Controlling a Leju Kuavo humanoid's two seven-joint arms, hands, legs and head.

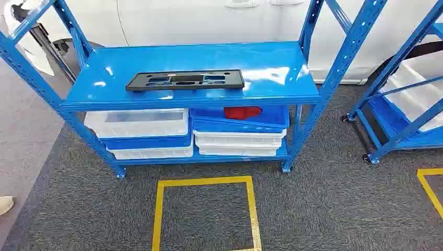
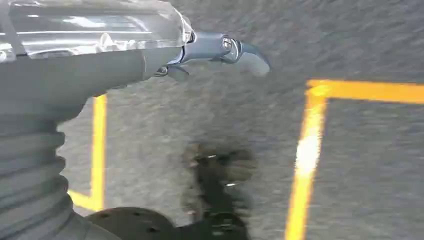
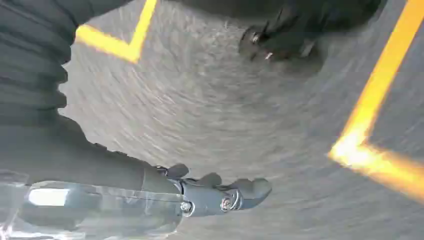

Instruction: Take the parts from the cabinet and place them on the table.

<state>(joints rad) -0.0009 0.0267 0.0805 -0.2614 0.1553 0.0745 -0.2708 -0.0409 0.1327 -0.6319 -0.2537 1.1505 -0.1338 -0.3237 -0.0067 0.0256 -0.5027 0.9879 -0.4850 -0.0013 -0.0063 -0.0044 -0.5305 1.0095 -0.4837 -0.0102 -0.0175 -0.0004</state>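
A flat black plastic part (image 1: pixel 185 80) with several cut-outs lies on the top shelf of the blue cabinet (image 1: pixel 271 68), a little left of its middle. A red part (image 1: pixel 243 112) shows in a blue bin (image 1: pixel 240 123) on the shelf below, right side. My left hand (image 2: pixel 220 50) hangs over the grey carpet; its thumb sticks out and it holds nothing. My right hand (image 3: pixel 220 195) hangs the same way over the carpet, thumb out and empty.
Clear and blue bins (image 1: pixel 137 123) are stacked on the lower shelf. A yellow taped square (image 1: pixel 205 182) marks the carpet in front of the cabinet. A second blue rack on wheels (image 1: pixel 402 104) stands at the right. A person's shoe (image 1: pixel 5 205) shows at the left edge.
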